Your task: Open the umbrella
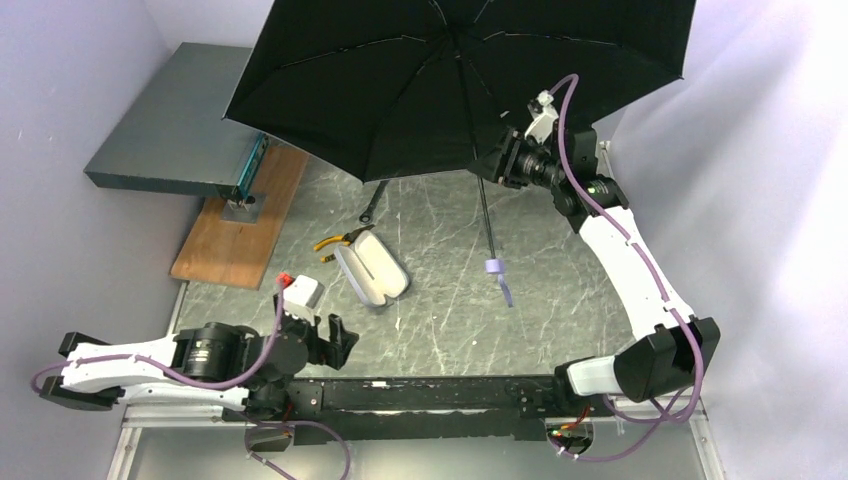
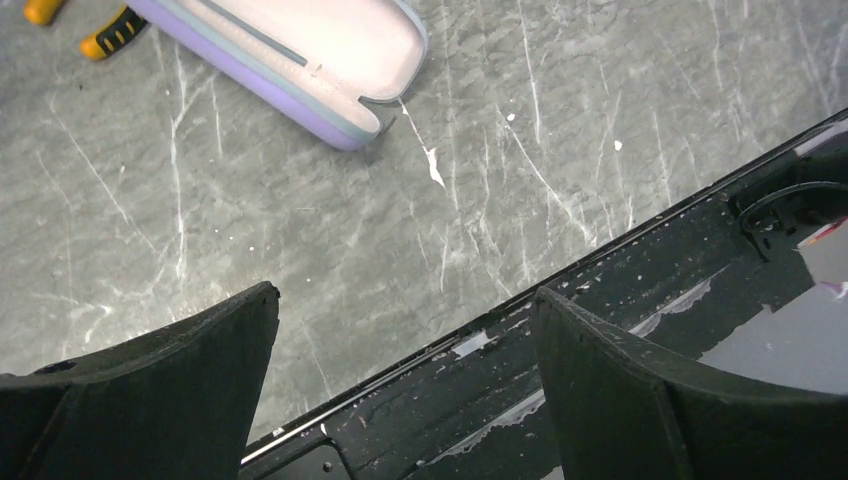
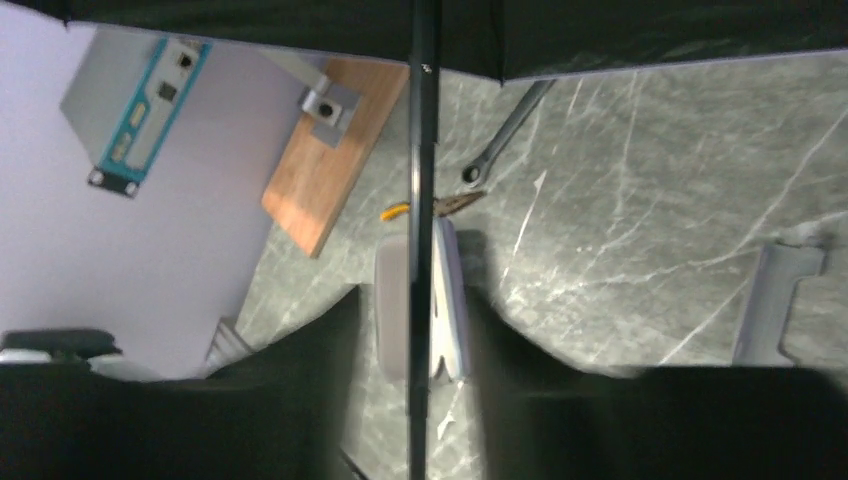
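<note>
Umbrella (image 1: 420, 70): we found it open and up over the far side of the table, tilted, with its black ribbed side facing the top camera (the largest thing in view by far).
Table (image 1: 580, 250): we saw a grey marbled top with white veins, and both arm bases at its near edge.
Grey box (image 1: 170, 120): it sat in the far left corner, flat, with a teal edge, partly under the canopy's rim.
Wooden board (image 1: 240, 230): it lay just in front of the grey box.
Right gripper (image 1: 490, 165): it was raised to the shaft (image 3: 422, 200) just under the canopy. In the wrist view the shaft ran between the fingers (image 3: 320, 400) with table showing on either side, so they had let go of it.
Left gripper (image 2: 405, 300): it was spread wide with nothing between its fingers, low over the table's near edge.
Case (image 1: 372, 270): lilac with a pale lining, it lay open mid-table, well apart from the left gripper.
Wrench (image 1: 372, 205): it lay beyond the case, its far end under the canopy.
Pliers (image 1: 340, 240): yellow-handled, they lay just beside the case's far end.
Handle (image 1: 495, 266): small and lilac, it was the shaft's low end, to the right of the case.
</note>
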